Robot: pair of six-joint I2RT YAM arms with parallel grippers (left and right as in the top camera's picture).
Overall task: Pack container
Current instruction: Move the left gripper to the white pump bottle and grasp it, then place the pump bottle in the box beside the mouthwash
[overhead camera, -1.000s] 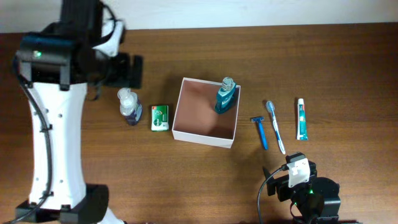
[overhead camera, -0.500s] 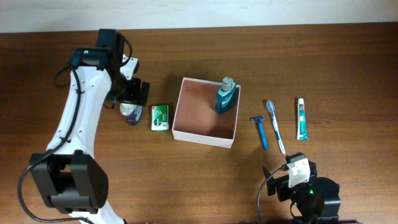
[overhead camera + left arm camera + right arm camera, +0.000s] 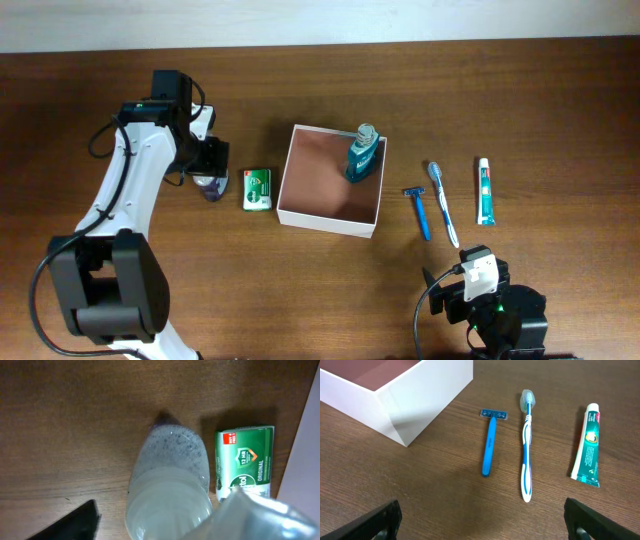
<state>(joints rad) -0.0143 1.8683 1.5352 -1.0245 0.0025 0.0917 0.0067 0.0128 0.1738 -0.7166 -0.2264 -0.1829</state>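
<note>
The container (image 3: pixel 329 218) is a square white-walled box with a pinkish-brown inside at mid-table, and a teal bottle (image 3: pixel 364 155) stands in its far right corner. A clear pump bottle (image 3: pixel 209 183) stands left of a green soap pack (image 3: pixel 257 188). My left gripper (image 3: pixel 207 160) is open and sits over the pump bottle. In the left wrist view the pump bottle (image 3: pixel 170 475) lies between the jaws (image 3: pixel 165 530), with a gap to the dark left finger. My right gripper (image 3: pixel 470 275) is open and empty near the front edge, and the right wrist view shows its jaws (image 3: pixel 480 525) wide apart.
A blue razor (image 3: pixel 418 212), a toothbrush (image 3: pixel 443 203) and a toothpaste tube (image 3: pixel 485 190) lie right of the container. They also show in the right wrist view: razor (image 3: pixel 489 450), toothbrush (image 3: pixel 526 445), tube (image 3: pixel 587 445), container corner (image 3: pixel 420 395). The soap pack (image 3: pixel 245 460) lies beside the pump bottle.
My left arm has swung down from high in front of the camera and brought its gripper onto the pump bottle. The right arm has not moved.
</note>
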